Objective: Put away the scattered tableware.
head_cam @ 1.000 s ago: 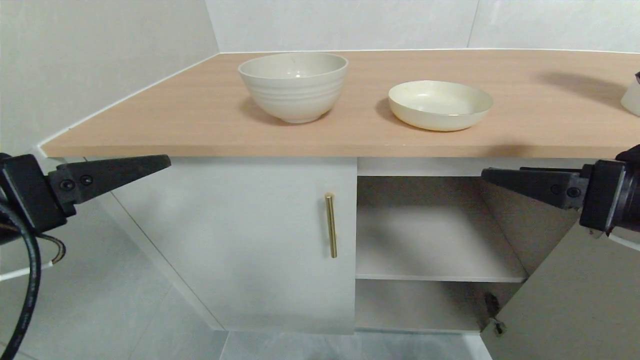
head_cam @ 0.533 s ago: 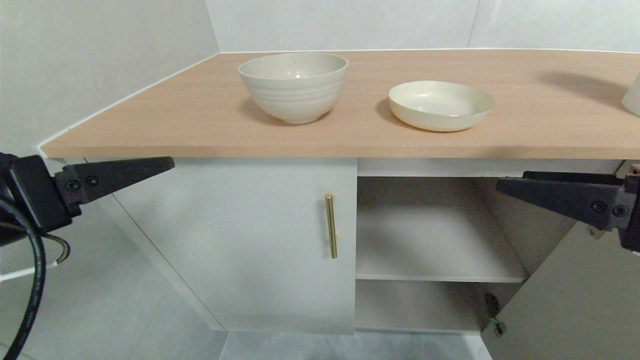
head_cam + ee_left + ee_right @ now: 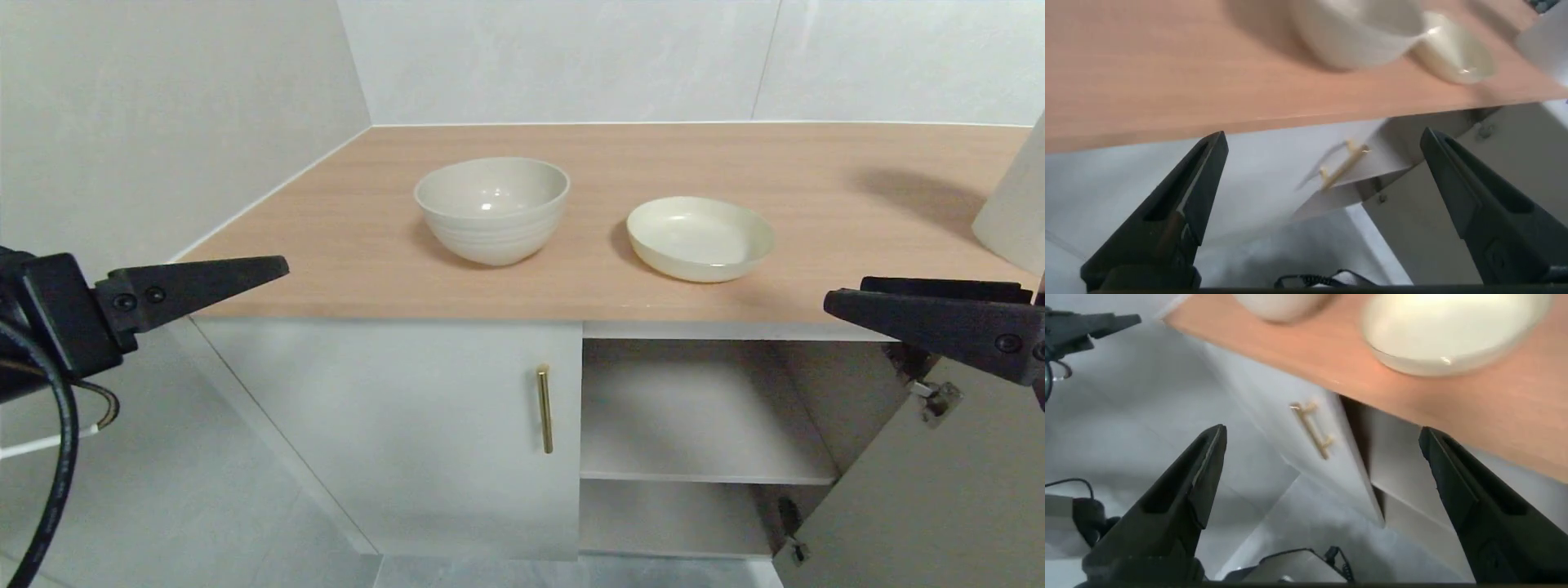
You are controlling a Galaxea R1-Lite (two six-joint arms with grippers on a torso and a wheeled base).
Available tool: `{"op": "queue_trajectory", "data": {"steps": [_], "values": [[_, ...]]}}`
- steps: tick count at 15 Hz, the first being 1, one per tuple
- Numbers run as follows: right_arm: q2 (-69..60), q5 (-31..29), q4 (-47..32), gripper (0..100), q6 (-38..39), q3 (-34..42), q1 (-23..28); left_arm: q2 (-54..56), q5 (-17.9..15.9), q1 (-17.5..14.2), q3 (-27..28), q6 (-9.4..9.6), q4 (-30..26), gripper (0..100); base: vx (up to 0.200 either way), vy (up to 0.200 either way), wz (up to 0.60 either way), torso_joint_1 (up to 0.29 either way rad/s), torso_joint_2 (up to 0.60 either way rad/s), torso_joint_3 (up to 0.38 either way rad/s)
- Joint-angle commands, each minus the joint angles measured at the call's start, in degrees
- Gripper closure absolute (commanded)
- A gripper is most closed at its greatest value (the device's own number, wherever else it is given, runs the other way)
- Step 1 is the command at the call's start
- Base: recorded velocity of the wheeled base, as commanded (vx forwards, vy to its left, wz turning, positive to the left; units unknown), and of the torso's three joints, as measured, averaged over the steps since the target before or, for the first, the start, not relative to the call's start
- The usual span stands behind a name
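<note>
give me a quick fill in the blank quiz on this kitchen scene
The deep bowl and the shallow dish both sit on the wooden ____.
The deep bowl stands to the robot's ____ of the shallow dish.
The cabinet door with the brass handle is ____.
The left gripper and the right gripper both have their jaws ____.
Missing words: countertop; left; closed; open.
</note>
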State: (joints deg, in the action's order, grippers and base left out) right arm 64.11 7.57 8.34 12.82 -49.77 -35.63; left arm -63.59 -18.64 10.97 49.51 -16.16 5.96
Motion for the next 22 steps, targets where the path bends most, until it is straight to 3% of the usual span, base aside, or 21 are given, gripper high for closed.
{"op": "queue_trajectory", "data": {"steps": [1, 7, 10, 12, 14, 15, 16, 17, 20, 21, 22], "values": [[0.5, 0.0, -0.1, 0, 0.0, 0.1, 0.0, -0.9, 0.0, 0.0, 0.0, -0.01, 0.0, 0, 0.0, 0.0, 0.0, 0.027, -0.52, -0.256], [3.7, -0.1, 0.6, 0, -0.1, -0.3, 0.2, -5.1, -0.1, 0.0, 2.8, -0.01, 0.0, 0, 0.0, 0.0, 0.0, 0.276, -0.48, -0.262], [10.9, -1.5, 7.7, 0, -1.0, -0.3, 2.3, -11.2, 0.4, -0.4, 8.3, -0.01, -0.1, 0, 0.0, 0.0, 0.0, 0.163, -0.33, -0.172], [15.5, -5.3, 8.4, 0, -1.1, -3.6, 4.2, -14.9, 0.5, -0.4, 12.5, -0.01, -0.4, 0, 0.0, 0.0, 0.0, 0.046, -0.08, -0.036], [20.5, -14.1, 7.0, 0, -1.0, -8.8, 3.6, -19.9, 2.2, 0.0, 18.0, -0.01, -2.4, 0, 0.0, 0.0, 0.0, 0.0, 0.0, 0.0], [22.5, -20.1, 5.1, 0, -1.0, -11.3, 2.2, -21.8, 4.9, 0.4, 20.5, -0.01, -5.3, 0, 0.0, 0.0, 0.0, 0.0, 0.0, 0.0], [23.3, -22.0, 4.4, 0, -1.0, -12.4, 1.7, -22.4, 6.2, 0.5, 21.2, -0.01, -6.3, 0, 0.0, 0.0, 0.0, 0.0, 0.0, 0.0], [25.0, -25.8, 2.2, 0, -0.4, -15.4, 1.4, -23.9, 9.8, 1.8, 23.1, -0.01, -8.6, 0, 0.0, 0.0, 0.0, 0.0, 0.0, 0.0], [25.1, -27.1, -6.7, 0, 3.3, -18.4, 1.7, -29.8, 24.4, 8.8, 25.6, -0.1, -9.7, 0, 0.0, 0.0, 0.0, 0.0, 0.0, 0.0], [25.1, -27.2, -6.7, 0, 4.1, -18.4, 1.7, -30.7, 27.6, 10.6, 26.2, -1.06, -9.3, 0, 0.0, 0.0, 0.0, 0.0, 0.0, 0.0], [25.3, -27.9, -6.7, 0, 4.7, -18.3, 1.8, -31.5, 28.9, 13.0, 26.7, -4.4, -8.5, 0, 0.0, 0.0, 0.0, 0.0, 0.0, 0.0]]}}
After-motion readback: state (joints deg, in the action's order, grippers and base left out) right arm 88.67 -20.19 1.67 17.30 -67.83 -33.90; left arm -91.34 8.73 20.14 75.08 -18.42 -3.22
